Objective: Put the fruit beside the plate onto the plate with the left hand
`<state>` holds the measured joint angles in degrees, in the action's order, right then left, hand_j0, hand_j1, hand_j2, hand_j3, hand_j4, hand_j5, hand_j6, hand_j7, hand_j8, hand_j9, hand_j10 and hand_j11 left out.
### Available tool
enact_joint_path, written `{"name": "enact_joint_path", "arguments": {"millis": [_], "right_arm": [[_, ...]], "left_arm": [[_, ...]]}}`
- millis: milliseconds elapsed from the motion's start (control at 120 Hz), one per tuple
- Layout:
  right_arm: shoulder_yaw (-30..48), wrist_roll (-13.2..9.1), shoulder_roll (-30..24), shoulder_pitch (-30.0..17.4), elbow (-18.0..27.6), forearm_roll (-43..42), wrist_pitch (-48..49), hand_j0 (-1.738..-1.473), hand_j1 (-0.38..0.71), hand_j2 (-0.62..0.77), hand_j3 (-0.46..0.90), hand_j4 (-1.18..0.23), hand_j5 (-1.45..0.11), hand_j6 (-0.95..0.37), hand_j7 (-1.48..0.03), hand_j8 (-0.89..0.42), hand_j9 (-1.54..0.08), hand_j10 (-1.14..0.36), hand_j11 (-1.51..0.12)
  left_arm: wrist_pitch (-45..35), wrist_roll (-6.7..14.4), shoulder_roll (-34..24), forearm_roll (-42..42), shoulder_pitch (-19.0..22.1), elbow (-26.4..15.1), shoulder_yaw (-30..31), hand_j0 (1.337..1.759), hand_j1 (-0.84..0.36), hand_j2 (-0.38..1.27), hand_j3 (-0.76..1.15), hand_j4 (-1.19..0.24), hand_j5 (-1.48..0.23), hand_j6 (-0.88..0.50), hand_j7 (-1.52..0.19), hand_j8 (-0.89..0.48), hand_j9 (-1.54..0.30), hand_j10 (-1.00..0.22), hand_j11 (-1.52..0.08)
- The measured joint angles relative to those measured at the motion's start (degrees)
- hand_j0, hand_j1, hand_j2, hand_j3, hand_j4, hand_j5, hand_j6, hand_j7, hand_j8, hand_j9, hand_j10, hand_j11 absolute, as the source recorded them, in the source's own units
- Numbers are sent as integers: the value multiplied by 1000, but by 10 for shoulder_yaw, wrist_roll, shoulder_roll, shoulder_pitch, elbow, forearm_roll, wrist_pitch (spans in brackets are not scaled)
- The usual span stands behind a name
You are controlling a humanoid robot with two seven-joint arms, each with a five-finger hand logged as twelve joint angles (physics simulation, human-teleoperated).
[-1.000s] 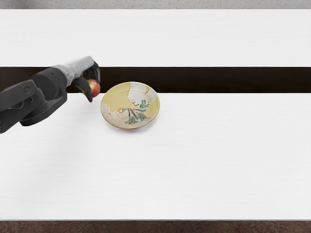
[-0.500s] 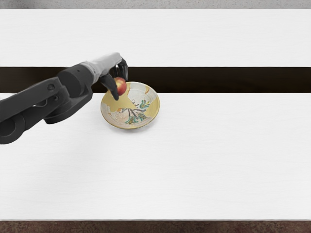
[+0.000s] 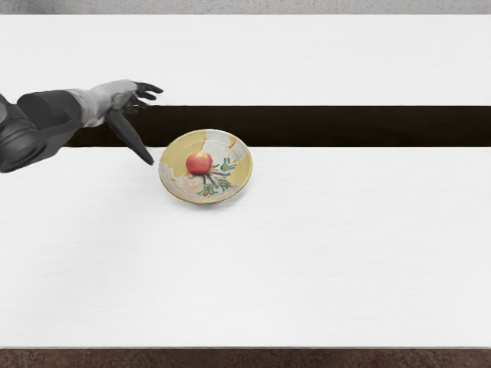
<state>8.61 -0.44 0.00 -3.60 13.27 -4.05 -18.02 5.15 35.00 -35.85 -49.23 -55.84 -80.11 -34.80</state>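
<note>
Fruit look: I see one small round fruit [image 3: 199,162], mostly red, with a paler orange-yellow blush near its top. I cannot tell from here whether it is an apple or a peach.

Fruit place: it sits inside the plate [image 3: 240,163], a little left of the plate's centre, touching the painted sprig of dark stems and green leaves.

Plate: round and shallow, with yellow glaze broken by pale cream patches. It lies on the near white table [image 3: 322,253], close to that table's far edge.

Hand state: my left hand [image 3: 119,102] is empty and its fingers are spread. Several short dark fingers fan out to the right, and one long dark finger [image 3: 132,138] points down and to the right.

Fruit against hand: the fruit lies to the right of the hand and nearer to me, well apart from the palm. The tip of the long finger ends just outside the plate's left rim, and I see no contact with either plate or fruit.

Arm: the left arm [image 3: 34,130] comes in from the left edge, with a dark shell and a grey wrist, above the dark gap [image 3: 345,126] between the near table and the far white surface [image 3: 307,57].
</note>
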Motion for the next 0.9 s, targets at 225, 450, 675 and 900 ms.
{"name": "enact_joint_path", "arguments": {"millis": [225,450,675,900], "right_arm": [[0,0,0,0,0,0,0,-1658,-349,0,0,0,0,0,0,0,0,0,0],[0,0,0,0,0,0,0,-1658,-349,0,0,0,0,0,0,0,0,0,0],[0,0,0,0,0,0,0,-1658,-349,0,0,0,0,0,0,0,0,0,0],[0,0,0,0,0,0,0,-1658,-349,0,0,0,0,0,0,0,0,0,0]], "left_arm": [[189,0,-164,187,49,2,-10,1658,279,27,0,-72,-93,-64,-92,-64,-91,-73,-91],[286,-35,-184,296,69,47,-9,1658,308,13,0,-42,-52,-40,-51,-40,-51,-42,-51],[297,-174,-145,326,71,128,-7,1658,321,7,0,-28,-33,-27,-33,-27,-33,-27,-33],[299,-191,-146,328,102,175,-3,1658,326,5,0,-22,-26,-22,-26,-21,-26,-21,-26]]}}
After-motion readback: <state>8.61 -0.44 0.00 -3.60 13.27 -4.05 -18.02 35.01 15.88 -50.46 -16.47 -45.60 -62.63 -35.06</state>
